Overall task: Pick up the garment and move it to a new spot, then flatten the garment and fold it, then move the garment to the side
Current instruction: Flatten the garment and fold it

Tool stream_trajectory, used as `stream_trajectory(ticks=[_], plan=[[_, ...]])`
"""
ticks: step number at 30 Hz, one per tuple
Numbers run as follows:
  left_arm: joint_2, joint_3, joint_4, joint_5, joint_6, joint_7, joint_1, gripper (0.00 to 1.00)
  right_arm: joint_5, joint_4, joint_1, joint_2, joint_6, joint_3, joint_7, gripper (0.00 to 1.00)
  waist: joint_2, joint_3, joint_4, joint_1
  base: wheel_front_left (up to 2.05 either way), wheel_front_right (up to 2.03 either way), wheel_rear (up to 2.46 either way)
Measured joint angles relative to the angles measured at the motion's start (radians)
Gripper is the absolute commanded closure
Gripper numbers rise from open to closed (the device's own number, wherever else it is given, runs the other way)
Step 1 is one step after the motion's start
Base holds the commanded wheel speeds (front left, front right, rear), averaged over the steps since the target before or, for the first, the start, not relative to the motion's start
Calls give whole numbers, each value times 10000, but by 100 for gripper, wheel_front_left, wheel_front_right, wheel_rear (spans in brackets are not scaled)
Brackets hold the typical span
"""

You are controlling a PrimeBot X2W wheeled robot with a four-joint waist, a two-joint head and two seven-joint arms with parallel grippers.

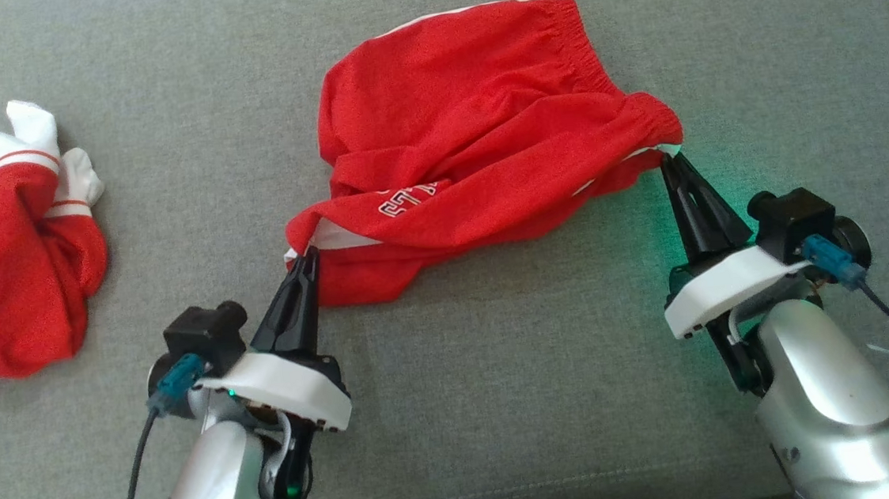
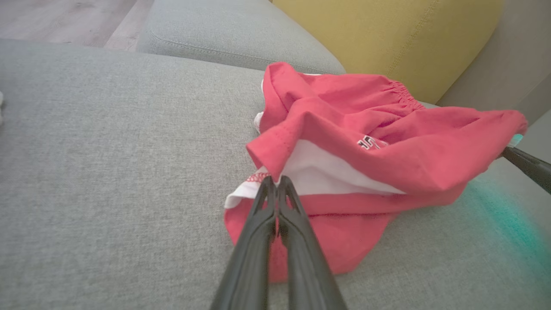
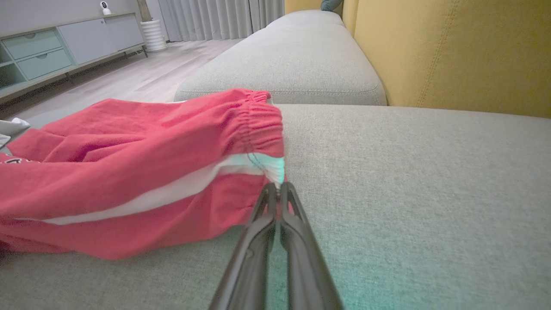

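The garment [image 1: 475,136] is a pair of red shorts with white side stripes and an elastic waistband, lying crumpled on the grey sofa cushion [image 1: 504,403]. My left gripper [image 1: 306,252] is shut on its near left hem corner, where the white lining shows [image 2: 318,172]. My right gripper [image 1: 663,157] is shut on the waistband's right end, at the white stripe [image 3: 267,165]. Between the two grips the garment [image 2: 387,142] sags in folds. The other arm's dark finger [image 2: 527,165] pokes in at the right edge of the left wrist view.
A second red and white garment [image 1: 9,260] lies bunched at the left edge of the cushion. Yellow back cushions [image 3: 452,51] rise behind the seat. Another grey seat cushion [image 3: 284,64] adjoins, with wooden floor [image 3: 129,77] and a low cabinet [image 3: 64,47] beyond.
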Motion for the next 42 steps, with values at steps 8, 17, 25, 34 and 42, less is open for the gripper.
stream_trajectory(ticks=[8,17,25,34,42], plan=[[-2,232,-612,173,0,0,4,100,276,-472,2,58,0,-50,0,100,0,-213,85,0,0,0,0],[706,734,-2704,744,0,-29,-636,100,807,-1962,-50,-4,0,56,-2,100,0,-1075,148,0,0,0,0],[2136,941,-3942,1072,-19,-56,-2841,100,1630,-3636,-1972,-1074,0,360,107,100,0,-1526,-30,-1,0,0,0],[2086,347,-2136,1275,31,1083,-6722,100,1864,-2746,-5093,-1781,0,746,1244,100,0,48,130,0,0,0,0],[1536,483,-167,2105,1049,13,-9843,100,961,2,-8331,-1139,0,-86,98,100,0,1676,346,4,0,0,0]])
